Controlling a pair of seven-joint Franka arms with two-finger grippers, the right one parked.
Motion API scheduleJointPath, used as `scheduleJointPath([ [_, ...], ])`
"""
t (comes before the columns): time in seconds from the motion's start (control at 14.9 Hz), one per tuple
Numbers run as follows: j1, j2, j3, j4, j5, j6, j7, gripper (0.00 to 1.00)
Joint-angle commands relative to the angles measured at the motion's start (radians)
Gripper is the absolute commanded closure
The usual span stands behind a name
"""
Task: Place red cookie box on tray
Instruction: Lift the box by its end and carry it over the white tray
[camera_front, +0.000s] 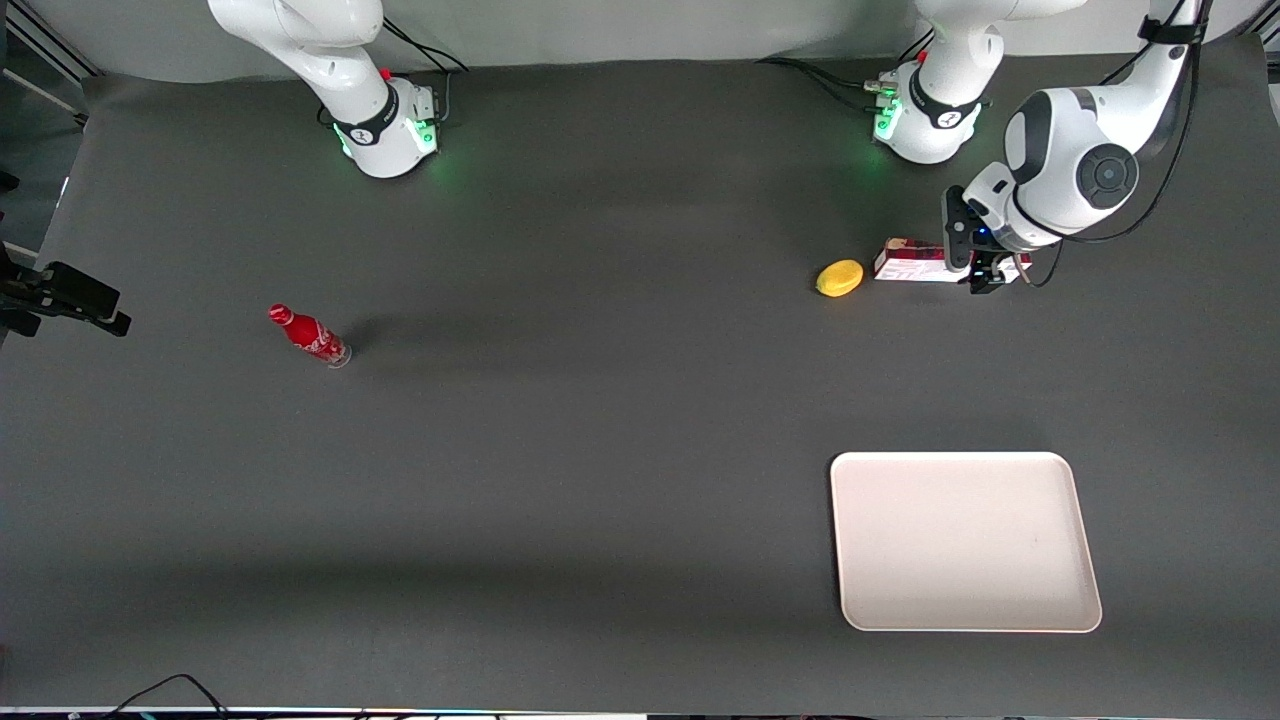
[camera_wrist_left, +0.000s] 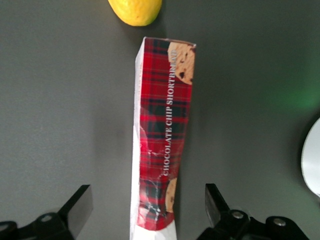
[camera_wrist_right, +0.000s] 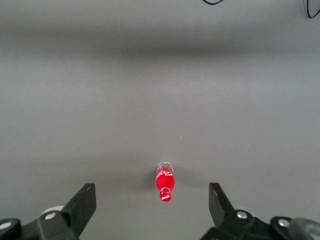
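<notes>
Long red tartan cookie box (camera_wrist_left: 162, 140) flat on table, well apart from bare cream tray (camera_front: 965, 540).

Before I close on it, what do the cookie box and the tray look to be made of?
The red cookie box, between the open gripper's fingers, looks like glossy printed cardboard: sharp folded edges, glare on the tartan. The tray looks like smooth matte plastic, possibly melamine: uniform cream, moulded rounded corners.

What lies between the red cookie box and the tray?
Only bare dark table, seen in the front view. The open gripper straddles the red cookie box; the tray holds nothing.
</notes>
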Motion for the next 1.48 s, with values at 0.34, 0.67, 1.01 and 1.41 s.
scheduleJointPath([
  [0.34,-0.01,0.091,0.028,-0.029,-0.019,0.153,0.043,0.28],
  [0.67,-0.01,0.102,0.029,-0.026,-0.028,0.156,0.029,1.0],
  [1.01,-0.015,0.104,0.031,-0.002,-0.125,0.09,-0.002,1.0],
  [1.41,-0.001,0.03,0.046,0.185,-0.127,-0.135,-0.204,1.0],
])
